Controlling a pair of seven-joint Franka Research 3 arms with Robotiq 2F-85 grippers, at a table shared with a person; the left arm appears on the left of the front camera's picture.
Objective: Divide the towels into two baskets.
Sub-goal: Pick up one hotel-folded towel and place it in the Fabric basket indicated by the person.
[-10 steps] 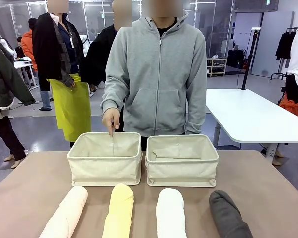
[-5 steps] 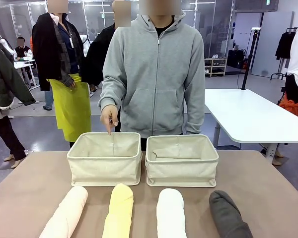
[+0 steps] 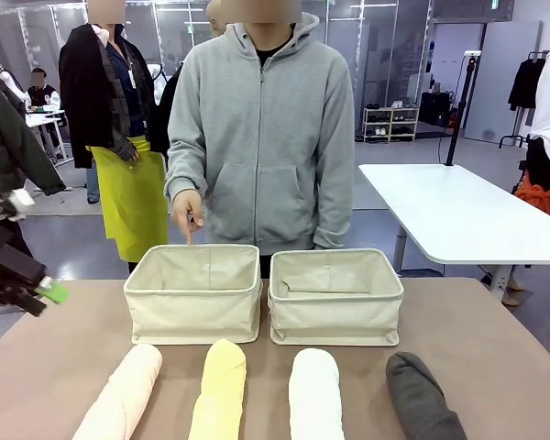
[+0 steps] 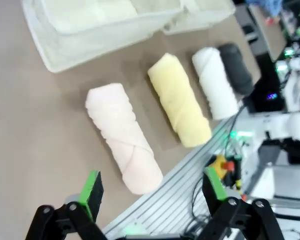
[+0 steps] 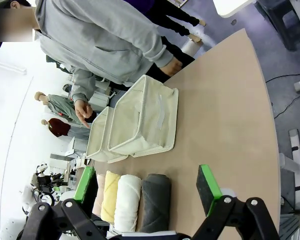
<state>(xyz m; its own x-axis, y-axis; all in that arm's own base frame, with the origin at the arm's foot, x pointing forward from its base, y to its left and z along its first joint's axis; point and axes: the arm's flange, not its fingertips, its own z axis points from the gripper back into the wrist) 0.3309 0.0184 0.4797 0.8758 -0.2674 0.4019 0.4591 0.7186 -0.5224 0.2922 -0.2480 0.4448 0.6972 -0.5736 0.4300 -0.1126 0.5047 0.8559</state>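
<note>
The brown desk [image 3: 64, 348] carries two beige canvas baskets, the left basket [image 3: 194, 293] beside the right basket [image 3: 336, 295]. Both look empty. Four rolled terry towels lie in a near row: pale pink [image 3: 124, 394], pale yellow [image 3: 220, 390], white [image 3: 315, 394] and dark grey-brown [image 3: 422, 399].

My worry is that a soft roll pinched off-centre could sag or unfurl and snag a folded rim.

Both claws gape wide, holding nothing. The left claw [image 4: 152, 190] hangs at the desk's left edge and the right claw [image 5: 146, 183] hovers off to the side. The person's hand [image 3: 188, 209] points down over the left basket.
</note>
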